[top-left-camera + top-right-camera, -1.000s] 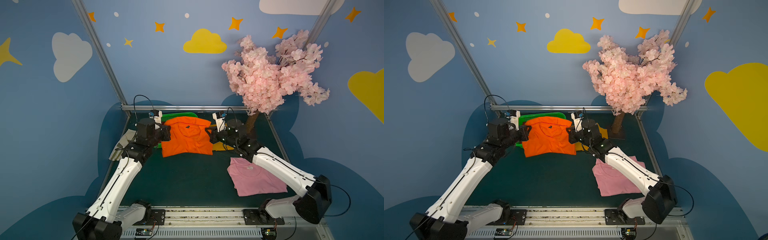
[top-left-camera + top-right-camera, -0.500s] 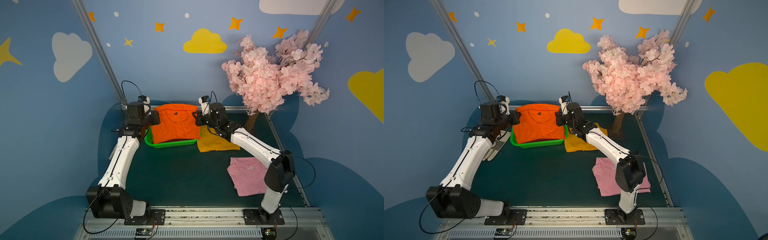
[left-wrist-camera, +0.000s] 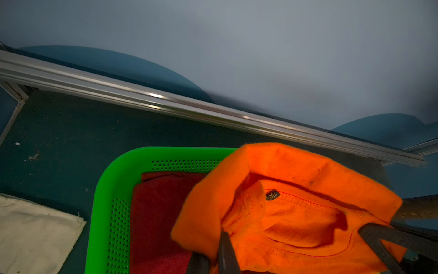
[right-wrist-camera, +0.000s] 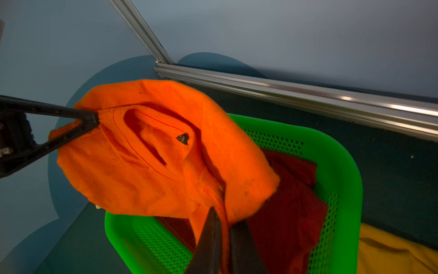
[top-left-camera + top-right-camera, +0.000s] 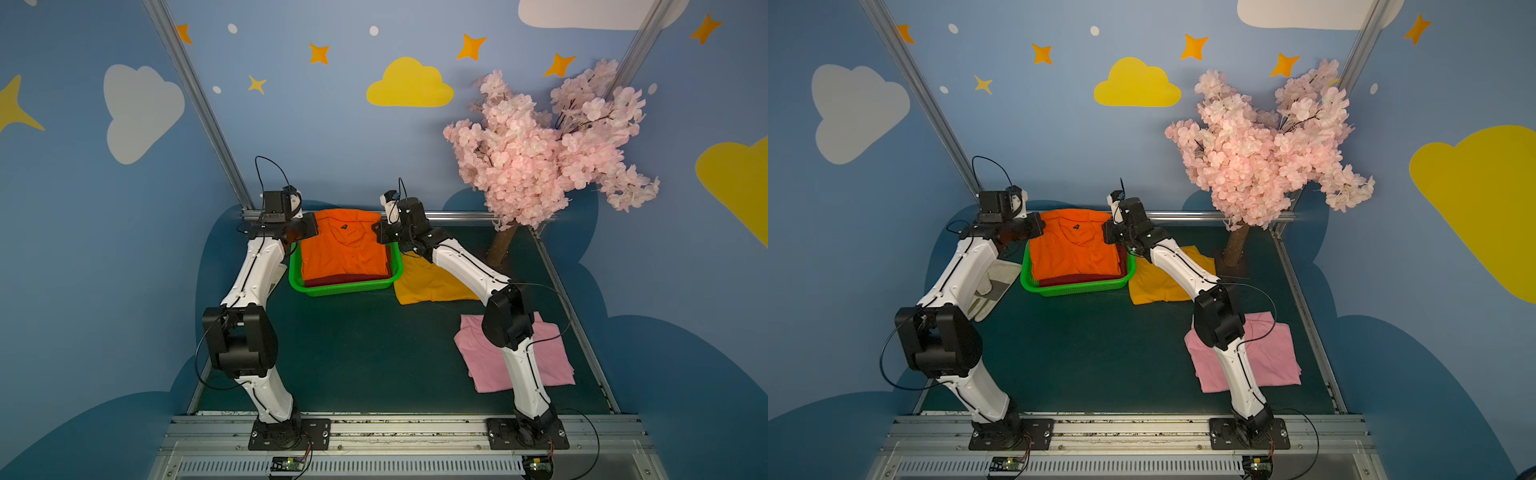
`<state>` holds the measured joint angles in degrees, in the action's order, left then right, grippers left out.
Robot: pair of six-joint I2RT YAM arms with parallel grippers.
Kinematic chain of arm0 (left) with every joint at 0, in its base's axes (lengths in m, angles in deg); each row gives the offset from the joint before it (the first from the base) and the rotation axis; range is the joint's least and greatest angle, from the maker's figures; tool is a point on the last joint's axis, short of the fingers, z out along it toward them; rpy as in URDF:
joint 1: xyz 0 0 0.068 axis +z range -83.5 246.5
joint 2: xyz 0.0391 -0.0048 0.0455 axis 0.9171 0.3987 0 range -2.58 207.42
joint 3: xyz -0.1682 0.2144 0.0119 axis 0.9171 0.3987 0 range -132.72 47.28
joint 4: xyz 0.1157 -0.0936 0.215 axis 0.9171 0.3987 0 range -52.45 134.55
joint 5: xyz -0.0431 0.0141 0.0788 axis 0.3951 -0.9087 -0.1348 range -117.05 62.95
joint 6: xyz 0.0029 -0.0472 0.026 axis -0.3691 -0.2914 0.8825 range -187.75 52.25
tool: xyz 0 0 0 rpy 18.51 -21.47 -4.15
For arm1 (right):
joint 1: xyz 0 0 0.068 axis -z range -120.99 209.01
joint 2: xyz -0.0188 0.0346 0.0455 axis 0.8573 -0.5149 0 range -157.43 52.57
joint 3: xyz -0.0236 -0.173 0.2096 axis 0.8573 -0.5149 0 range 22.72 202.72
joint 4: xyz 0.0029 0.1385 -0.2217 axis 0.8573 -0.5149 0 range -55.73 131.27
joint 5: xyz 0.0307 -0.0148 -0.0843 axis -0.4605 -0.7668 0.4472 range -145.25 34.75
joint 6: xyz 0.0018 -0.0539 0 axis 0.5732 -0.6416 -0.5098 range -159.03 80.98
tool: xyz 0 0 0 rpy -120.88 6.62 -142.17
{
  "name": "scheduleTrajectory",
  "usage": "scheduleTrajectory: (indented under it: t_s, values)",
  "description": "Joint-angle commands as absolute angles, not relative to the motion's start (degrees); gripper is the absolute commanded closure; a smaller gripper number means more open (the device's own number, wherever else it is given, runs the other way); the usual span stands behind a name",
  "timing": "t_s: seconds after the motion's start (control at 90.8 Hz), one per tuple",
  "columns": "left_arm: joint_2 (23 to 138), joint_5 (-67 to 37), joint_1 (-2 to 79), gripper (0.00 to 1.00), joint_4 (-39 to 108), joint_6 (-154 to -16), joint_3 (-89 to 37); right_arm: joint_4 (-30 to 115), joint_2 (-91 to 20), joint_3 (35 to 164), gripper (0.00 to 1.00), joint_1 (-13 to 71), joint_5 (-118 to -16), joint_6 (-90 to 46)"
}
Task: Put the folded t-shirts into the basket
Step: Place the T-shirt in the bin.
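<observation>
The orange t-shirt [image 5: 345, 249] [image 5: 1075, 249] hangs over the green basket [image 5: 345, 289] [image 5: 1079, 286], its near part resting on the dark red t-shirt [image 5: 345, 279] [image 3: 154, 213] inside. My left gripper [image 5: 309, 226] [image 3: 218, 237] is shut on the orange shirt's left collar-side edge. My right gripper [image 5: 378, 232] [image 4: 224, 213] is shut on its right edge. The collar end is held up off the basket's far rim [image 4: 343, 154]. The mustard yellow t-shirt [image 5: 428, 278] lies just right of the basket. The pink t-shirt [image 5: 552, 353] lies near the front right, partly behind my right arm.
A pale work glove [image 5: 994, 286] [image 3: 30, 232] lies left of the basket under my left arm. A pink blossom tree [image 5: 540, 158] stands at the back right, its trunk [image 5: 500, 245] near the yellow shirt. An aluminium rail [image 3: 213, 111] runs close behind the basket.
Both arms have carried the orange shirt from mid-table back over the basket and lowered it, so its near part now lies on the dark red shirt.
</observation>
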<state>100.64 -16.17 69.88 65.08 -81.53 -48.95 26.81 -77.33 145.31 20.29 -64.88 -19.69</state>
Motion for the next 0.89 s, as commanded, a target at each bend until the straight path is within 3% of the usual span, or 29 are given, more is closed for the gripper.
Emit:
scheduleTrajectory:
  t_s: [0.0,0.319,0.441,0.529,0.804,0.881]
  values:
    - [100.36,-14.82,70.32,0.98,67.69,-80.58,-49.86,24.26,-77.37,147.23,1.0,20.38,-66.41,-18.69]
    - [105.97,-17.89,71.15,0.97,69.77,-79.25,-50.33,22.22,-81.26,147.49,1.0,21.52,-64.92,-16.61]
    - [110.55,-19.8,71.14,0.93,69.84,-78.55,-52.92,22.28,-84.14,149.36,1.0,22.15,-62.38,-16.48]
    - [114.03,-22.2,71.11,0.84,70.0,-78.09,-55.6,22.44,-86.85,151.61,1.0,22.18,-59.61,-17.43]
    - [122.55,-24.43,71.16,0.54,74.29,-76.78,-66.98,20.22,-95.92,163.61,0.58,22.7,-50.72,-22.07]
    - [121.75,-24.07,71.16,0.46,75.24,-76.85,-67.52,20.35,-95.6,164.61,0.52,22.8,-52.05,-23.22]
